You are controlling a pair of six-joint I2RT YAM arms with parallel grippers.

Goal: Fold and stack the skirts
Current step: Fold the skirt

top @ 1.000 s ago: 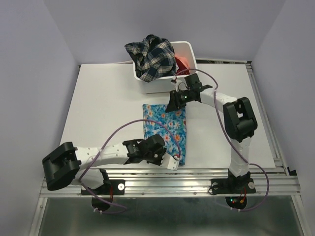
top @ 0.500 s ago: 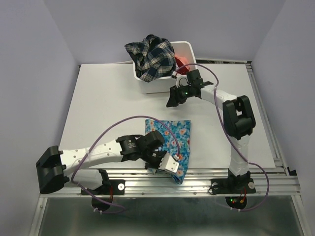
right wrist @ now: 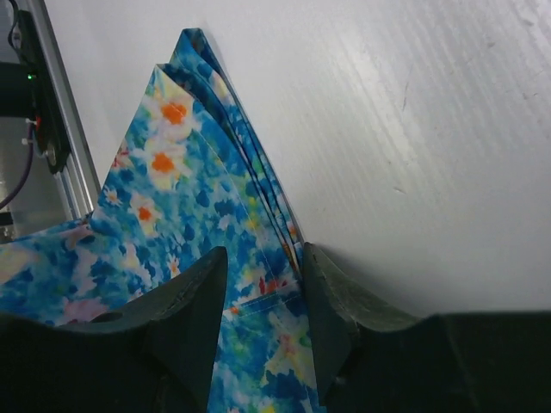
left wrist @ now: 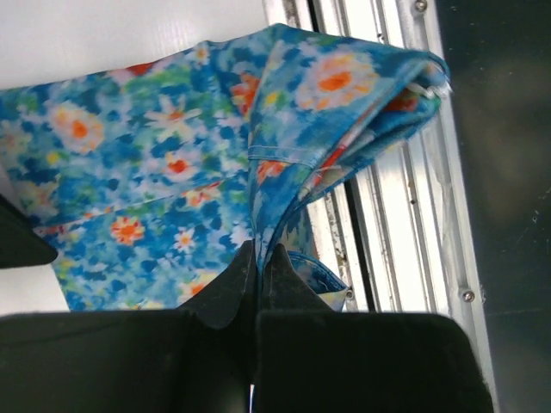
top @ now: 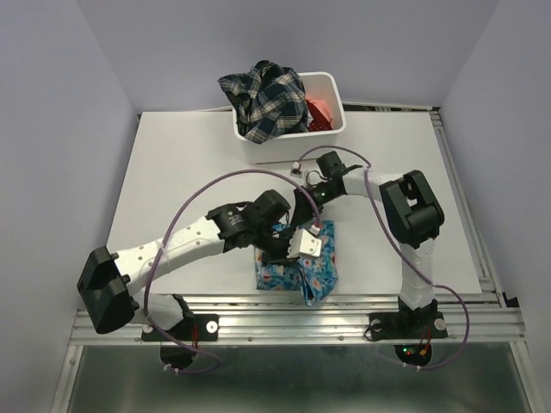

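- Found the left gripper (left wrist: 256, 258) pressed together on a raised ridge of the blue floral skirt (left wrist: 146, 172), with the cloth running up and away from between the black fingertips
- Saw that pinched ridge standing up off the flatter part of the garment, ending in a rounded fold that hung out over the aluminium rail (left wrist: 387, 224)
- Found the right gripper (right wrist: 263, 258) spread, one finger on each side of the skirt's layered, folded edge, tips down at the cloth
- Could not tell whether those fingers pressed on the fabric or only stood astride it
- Noted, from the overhead camera, both grippers close together over the same garment: the left near its middle, the right at its far edge
- Located the skirt bunched near the front edge of the table (top: 189, 172), between the two arm bases, with its lowest corner reaching the rail
- Made out several stacked layers along the folded edge in the right wrist view, lying on bare white tabletop
- Traced a purple cable (top: 198, 194) looping above the left arm
- Spotted a white bin (top: 331, 129) at the far edge, well apart from the blue garment
- Saw a dark plaid skirt (top: 263, 103) heaped in that bin and spilling over its left rim, with a coral-red skirt (top: 318, 110) beside it on the right
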